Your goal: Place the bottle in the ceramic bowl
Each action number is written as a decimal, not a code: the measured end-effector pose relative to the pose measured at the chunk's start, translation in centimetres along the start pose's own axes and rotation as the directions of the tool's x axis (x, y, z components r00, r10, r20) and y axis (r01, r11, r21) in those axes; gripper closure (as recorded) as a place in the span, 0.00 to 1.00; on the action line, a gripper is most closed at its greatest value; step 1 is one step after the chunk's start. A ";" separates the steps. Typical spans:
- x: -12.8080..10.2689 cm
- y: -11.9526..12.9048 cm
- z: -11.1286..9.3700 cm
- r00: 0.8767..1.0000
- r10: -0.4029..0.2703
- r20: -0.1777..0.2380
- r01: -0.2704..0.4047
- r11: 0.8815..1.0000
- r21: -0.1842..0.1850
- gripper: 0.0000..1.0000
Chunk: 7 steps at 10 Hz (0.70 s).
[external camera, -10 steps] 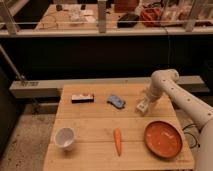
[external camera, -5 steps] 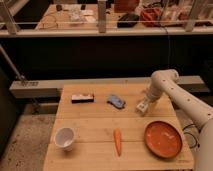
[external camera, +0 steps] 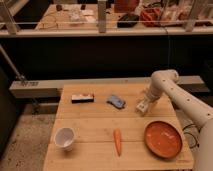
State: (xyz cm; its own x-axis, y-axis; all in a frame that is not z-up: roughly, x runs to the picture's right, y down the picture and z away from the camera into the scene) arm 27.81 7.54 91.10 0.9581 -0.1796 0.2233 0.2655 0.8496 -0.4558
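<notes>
My gripper (external camera: 143, 106) hangs low over the right rear part of the wooden table (external camera: 95, 125), at the end of the white arm (external camera: 165, 82) that reaches in from the right. Something small and pale is at the gripper's tip, close to the tabletop. I cannot tell if it is part of the gripper, or if the gripper is open or holds anything. A white ceramic bowl (external camera: 65, 137) stands at the front left of the table, far from the gripper. A wide orange dish (external camera: 162, 139) lies at the front right, just in front of the gripper.
A carrot (external camera: 117, 141) lies at the front centre. A blue crumpled packet (external camera: 116, 101) and a dark flat bar (external camera: 82, 98) lie at the back of the table. A grey ledge (external camera: 35, 85) and railing run behind the table.
</notes>
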 end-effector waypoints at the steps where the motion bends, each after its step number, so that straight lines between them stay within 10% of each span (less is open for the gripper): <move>1: 0.0 0.0 0.0 1.000 0.000 0.000 0.000 1.000 0.000 0.20; 7: 0.0 0.1 0.3 1.000 0.001 0.001 -0.001 1.000 -0.003 0.20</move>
State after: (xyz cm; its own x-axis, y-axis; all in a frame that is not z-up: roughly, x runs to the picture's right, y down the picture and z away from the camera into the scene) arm 27.80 7.72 91.30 0.9583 -0.1780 0.2237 0.2647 0.8482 -0.4588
